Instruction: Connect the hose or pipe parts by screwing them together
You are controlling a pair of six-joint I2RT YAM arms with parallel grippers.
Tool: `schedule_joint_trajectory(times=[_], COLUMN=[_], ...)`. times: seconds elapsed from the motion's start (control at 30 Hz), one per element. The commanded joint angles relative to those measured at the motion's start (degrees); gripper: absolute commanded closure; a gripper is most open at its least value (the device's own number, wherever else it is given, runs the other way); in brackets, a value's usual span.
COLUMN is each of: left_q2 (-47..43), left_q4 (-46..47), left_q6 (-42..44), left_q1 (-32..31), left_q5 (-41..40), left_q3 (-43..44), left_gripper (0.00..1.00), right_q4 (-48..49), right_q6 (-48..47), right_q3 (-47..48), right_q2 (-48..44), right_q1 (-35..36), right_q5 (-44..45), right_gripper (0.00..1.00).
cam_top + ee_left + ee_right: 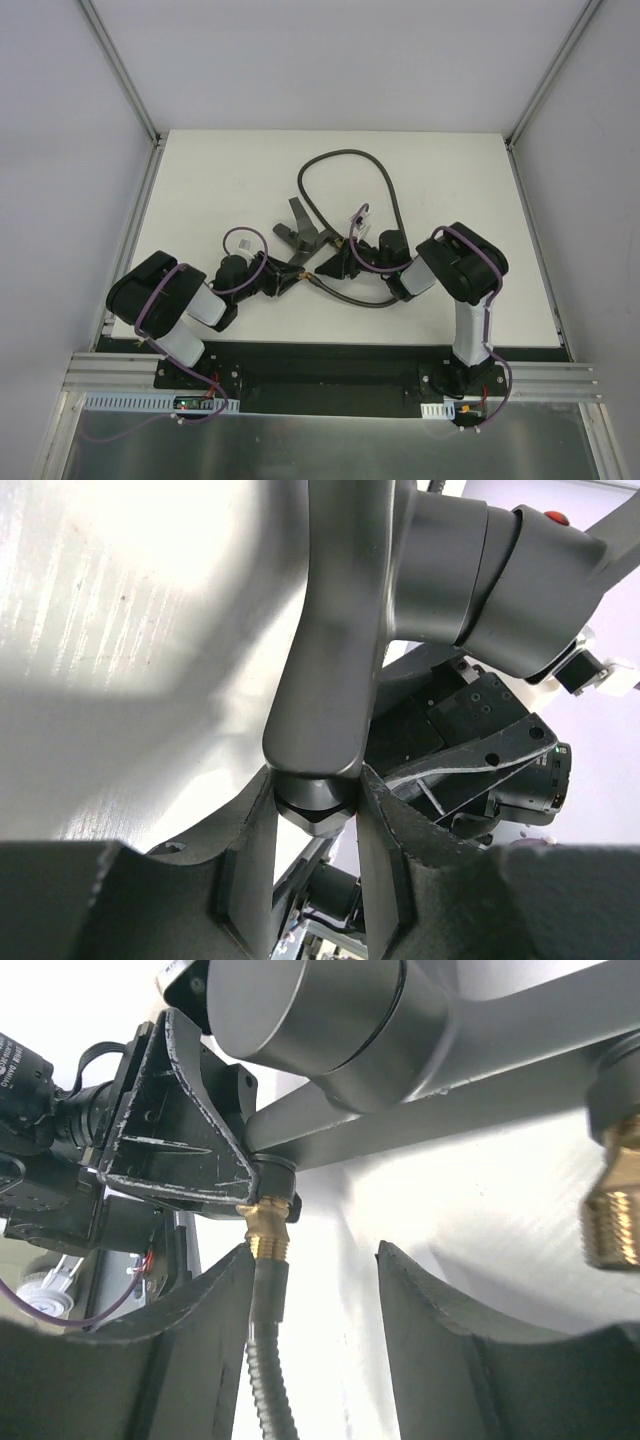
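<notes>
Hose brass end meets forked fitting tip near worktop centre — we see left fingers clamped on fitting, right fingers parted around hose.

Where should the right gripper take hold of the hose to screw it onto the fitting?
Grip the brass end of the hose, right where it meets the fitting. Come in along the hose, one finger each side, as the open right gripper sits: brass is rigid, while the rubber would likely just twist.
</notes>
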Motion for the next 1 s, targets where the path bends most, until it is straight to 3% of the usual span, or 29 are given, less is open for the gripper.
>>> schedule_joint_trajectory(times=[0.0, 0.17, 0.27, 0.33, 0.4, 0.57, 0.8, 0.97], left_q2=[-1.3, -1.7, -2.2, -2.7, -2.8, -3.0, -3.3, -3.8], left_q4=[10.0, 8.4, 6.8, 6.1, 5.6, 4.6, 4.2, 3.6], left_q6=[1.0, 0.8, 1.1, 1.1, 1.1, 1.0, 0.7, 0.7], left_q1=[-0.4, -0.4, -0.4, -0.4, -0.5, -0.4, -0.4, -0.4], left_q5=[1.2, 1.4, 1.3, 1.2, 1.3, 1.7, 1.9, 1.9], left_q3=[2.1, 2.7, 3.2, 3.4, 3.7, 4.3, 4.3, 4.3], left_gripper=[1.0, 1.0, 1.0, 1.0, 1.0, 1.0, 1.0, 1.0], right_q4=[9.0, 4.5, -9.1, -20.5, -23.8, -26.2, -28.2, -26.6], right_q6=[-3.7, -7.4, -19.5, -33.5, -46.3, -61.8, -76.1, -79.1], right_q3=[-2.8, -5.5, -7.1, -7.8, -9.2, -10.7, -6.9, -4.4], right_q2=[-5.8, -12.6, -21.3, -26.0, -31.6, -35.7, -28.6, -23.4], right_q1=[-1.4, -1.1, 2.5, 6.2, 12.9, 23.3, 32.2, 34.5], right_q5=[2.0, 4.1, 10.7, 21.7, 35.7, 47.8, 61.0, 64.2], right_gripper=[0.45, 0.36, 0.3, 0.28, 0.25, 0.11, 0.12, 0.28])
